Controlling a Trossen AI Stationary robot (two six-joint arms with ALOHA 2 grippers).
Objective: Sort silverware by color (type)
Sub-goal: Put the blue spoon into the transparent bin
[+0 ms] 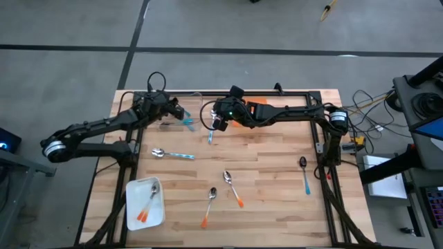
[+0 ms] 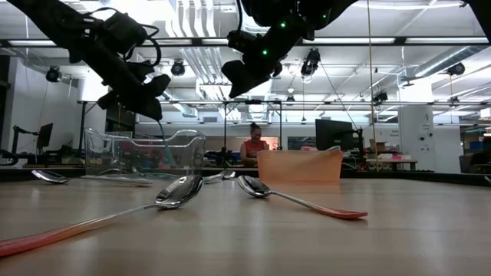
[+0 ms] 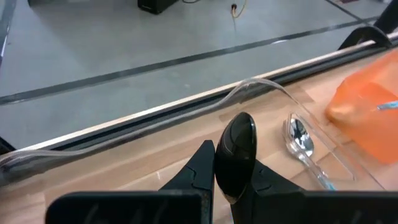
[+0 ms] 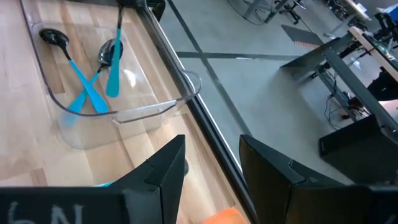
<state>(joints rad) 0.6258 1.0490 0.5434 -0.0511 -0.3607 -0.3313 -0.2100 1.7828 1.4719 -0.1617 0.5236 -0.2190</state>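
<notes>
My left gripper point(image 3: 233, 163) clamps a dark-bowled spoon point(image 3: 236, 146) over the clear tray point(image 1: 181, 111) at the bench's far edge. My right gripper point(image 4: 211, 163) hangs unclenched beside it.

Four orange-handled spoons point(image 1: 233, 189), seven blue-handled spoons point(image 1: 172, 155), three containers point(image 1: 145, 203).

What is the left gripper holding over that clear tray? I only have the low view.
Observer: A teal-handled spoon with a dark bowl, clamped upright in the left gripper.
Operator: Is the right gripper carrying anything?
Observer: No. The right gripper is open and empty. A light-blue-handled spoon lies on the table close by it.
Operator: Have any orange ones been sorted?
Observer: Two orange-handled spoons lie in a white tray at the table's near left corner.
</notes>
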